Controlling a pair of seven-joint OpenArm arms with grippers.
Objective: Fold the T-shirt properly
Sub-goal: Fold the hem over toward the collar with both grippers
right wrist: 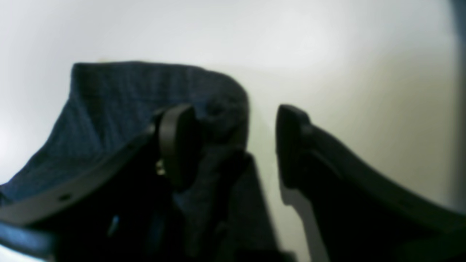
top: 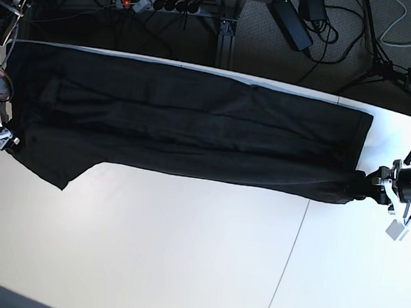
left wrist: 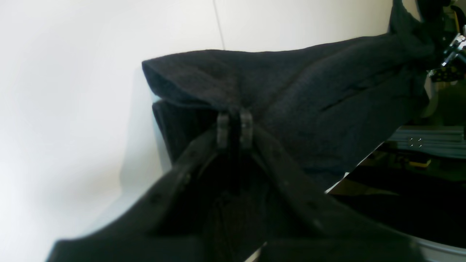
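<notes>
White table (top: 177, 270): T-shirt (top: 194, 123) spread, left tool (left wrist: 235, 125) pinching.

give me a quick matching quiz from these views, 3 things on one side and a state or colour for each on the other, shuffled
Things:
1. left gripper
2. right gripper
3. T-shirt
4. table

States:
a. white, bare in the foreground
b. jaws apart, cloth beside one finger
c. black, stretched out long across the table
d. jaws pinched on a fold of cloth

Pairs: 1-d, 2-b, 3-c, 4-a
</notes>
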